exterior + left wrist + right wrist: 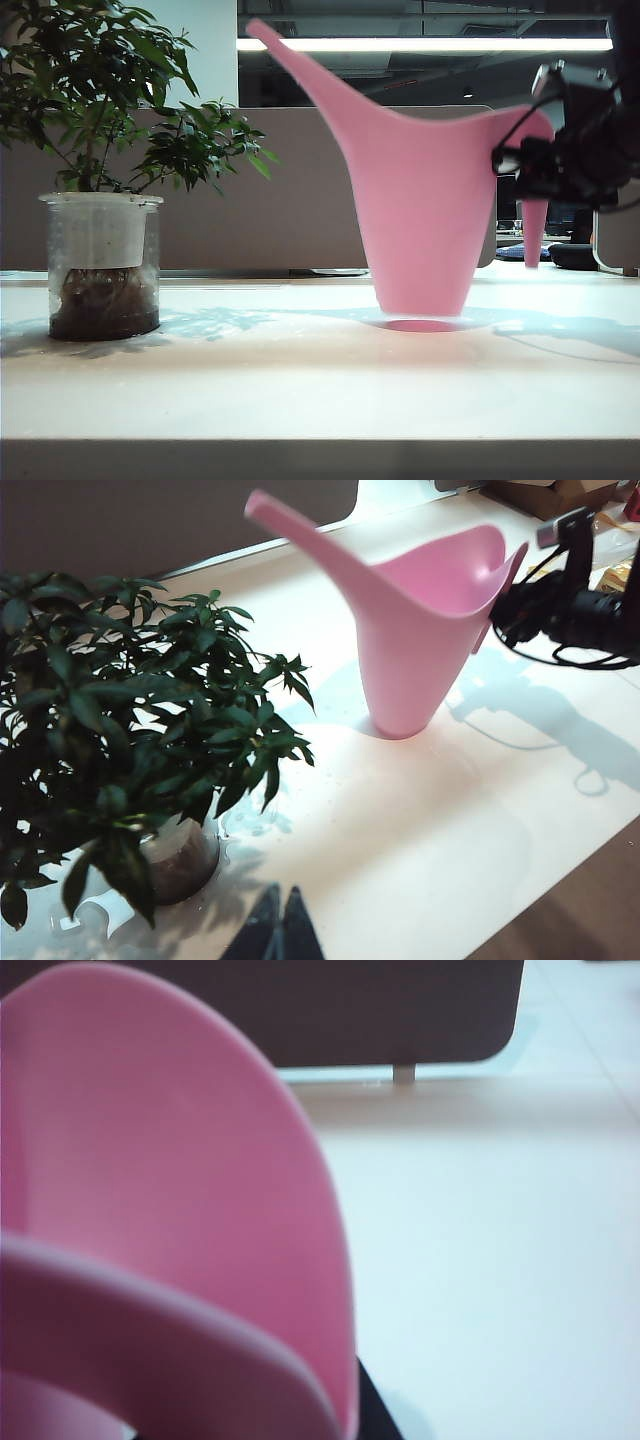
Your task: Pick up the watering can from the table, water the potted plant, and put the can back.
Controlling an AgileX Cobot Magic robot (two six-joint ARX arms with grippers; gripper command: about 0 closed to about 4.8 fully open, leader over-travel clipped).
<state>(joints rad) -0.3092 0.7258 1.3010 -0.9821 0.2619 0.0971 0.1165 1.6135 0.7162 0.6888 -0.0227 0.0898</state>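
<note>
we judge the can is being set back, so we should lower it level until the base sits flat before letting go. the right tool (pixel 530 160) is clamped on the handle of the watering can (pixel 425 200), base just above the worktop (pixel 300 380). the potted plant (pixel 100 260) stands well apart (spout pointing its way). the left tool (pixel 278 930) hangs near the plant, tips together.

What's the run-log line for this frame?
can: watering can upright just above table | right gripper: on handle | left gripper: shut, idle near potted plant | pour: not underway
</note>
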